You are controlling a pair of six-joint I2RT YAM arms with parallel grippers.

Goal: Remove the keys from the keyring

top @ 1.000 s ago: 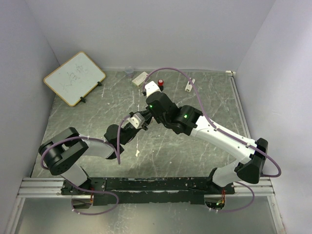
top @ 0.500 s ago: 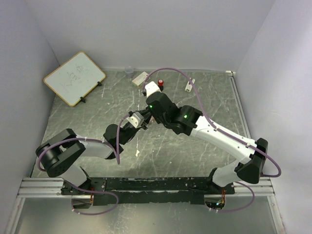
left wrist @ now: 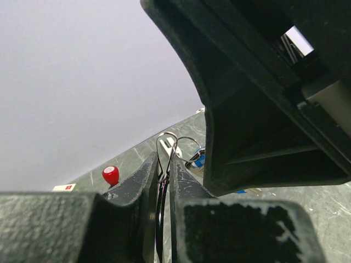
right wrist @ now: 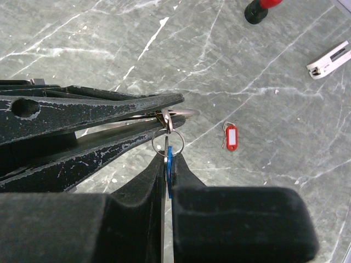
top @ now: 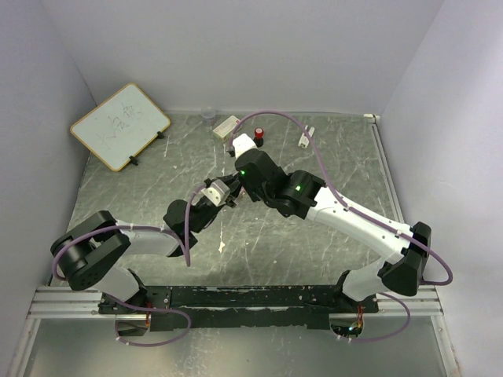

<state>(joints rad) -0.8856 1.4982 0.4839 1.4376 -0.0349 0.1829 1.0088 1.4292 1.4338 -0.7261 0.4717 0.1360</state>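
Note:
Above the table's middle, my left gripper [top: 221, 192] and right gripper [top: 234, 193] meet tip to tip. In the left wrist view my left gripper [left wrist: 163, 160] is shut on the keyring [left wrist: 166, 143], a thin silvery wire loop that sticks out past its fingertips. The right wrist view shows my right gripper [right wrist: 166, 157] shut on a blue-tagged key [right wrist: 169, 163], which hangs from a small ring [right wrist: 166, 141] linked to the keyring [right wrist: 178, 113]. A red-tagged key [right wrist: 232, 137] lies loose on the table below.
A small black object with a red top [top: 258, 133] stands at the back, beside a white box [top: 226, 126], a clear cup [top: 208, 116] and a white strip [top: 305, 138]. A whiteboard [top: 119, 126] leans at the back left. A white scrap [top: 222, 247] lies near the front.
Both grippers, still joined at the ring, have stayed about where they were. The left arm's elbow has swung further left. Neither grip has changed.

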